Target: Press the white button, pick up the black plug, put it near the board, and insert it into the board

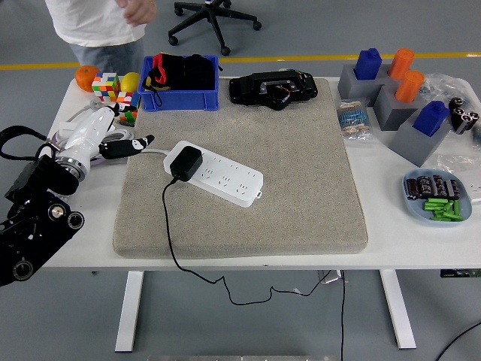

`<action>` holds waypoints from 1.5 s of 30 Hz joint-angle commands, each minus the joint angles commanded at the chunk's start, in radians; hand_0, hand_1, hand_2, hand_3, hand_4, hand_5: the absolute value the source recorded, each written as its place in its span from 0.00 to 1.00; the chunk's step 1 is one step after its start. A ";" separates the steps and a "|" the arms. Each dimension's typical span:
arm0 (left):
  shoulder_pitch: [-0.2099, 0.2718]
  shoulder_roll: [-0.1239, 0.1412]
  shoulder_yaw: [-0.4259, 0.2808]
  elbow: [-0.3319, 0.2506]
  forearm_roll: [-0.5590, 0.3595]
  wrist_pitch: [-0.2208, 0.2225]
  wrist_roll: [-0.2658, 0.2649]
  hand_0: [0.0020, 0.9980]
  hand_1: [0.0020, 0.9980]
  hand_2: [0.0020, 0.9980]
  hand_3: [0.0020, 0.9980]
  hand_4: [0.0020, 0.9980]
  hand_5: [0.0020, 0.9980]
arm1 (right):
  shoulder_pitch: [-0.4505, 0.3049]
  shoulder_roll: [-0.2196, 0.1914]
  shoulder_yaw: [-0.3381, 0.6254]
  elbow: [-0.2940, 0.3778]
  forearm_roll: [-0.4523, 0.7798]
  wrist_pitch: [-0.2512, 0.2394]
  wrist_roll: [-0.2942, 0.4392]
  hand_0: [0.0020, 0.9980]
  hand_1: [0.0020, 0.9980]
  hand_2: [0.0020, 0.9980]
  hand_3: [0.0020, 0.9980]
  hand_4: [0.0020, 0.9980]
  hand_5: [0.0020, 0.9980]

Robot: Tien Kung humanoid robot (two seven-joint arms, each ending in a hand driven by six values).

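Our left hand (105, 135) hovers over the table's left side, just off the left edge of the mat (301, 173). Its white palm faces the camera and its dark-tipped fingers (131, 144) point right, loosely spread, gripping nothing. We see no right hand in the picture.

To the right of the fingertips, a little apart from them, the black plug (185, 162) sits pushed into the far-left end of the white power strip (225, 177). The strip lies at an angle on the mat, and the plug's black cord (169, 233) runs down across the mat, over the table's front edge and loops below it.

Behind our hand lies a coil of white cable (71, 128) — partly hidden by the wrist — and past it two colour cubes (107, 84) and an orange (86, 77). A blue bin (180, 94) holding black and red things stands at the mat's far-left corner, with a black device (274, 89) beside it. On the table's right side we see grey blocks (398, 113) carrying blue and orange pegs, and a blue dish (436, 197) of small green and dark parts.

At the far left, a person (101, 22) stands clear of the table, hands off it.
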 joint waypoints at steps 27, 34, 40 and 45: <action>-0.004 0.025 -0.063 0.077 -0.012 -0.035 0.035 0.88 0.90 0.86 0.83 0.86 0.52 | -0.007 0.001 0.003 0.000 0.000 0.000 -0.001 0.74 0.70 0.68 0.61 0.68 0.35; -0.007 0.029 -0.064 0.084 -0.011 -0.040 0.037 0.88 0.90 0.87 0.83 0.86 0.52 | -0.010 0.002 0.004 0.000 0.000 0.000 0.000 0.74 0.70 0.68 0.61 0.68 0.35; -0.016 0.034 -0.065 0.086 -0.012 -0.042 0.039 0.88 0.90 0.87 0.83 0.86 0.52 | -0.008 0.003 0.009 0.000 -0.001 0.000 0.000 0.74 0.70 0.68 0.61 0.68 0.35; -0.020 0.037 -0.066 0.087 -0.012 -0.044 0.040 0.89 0.90 0.87 0.83 0.86 0.52 | -0.008 0.003 0.010 0.000 -0.001 0.000 0.000 0.74 0.70 0.68 0.61 0.68 0.35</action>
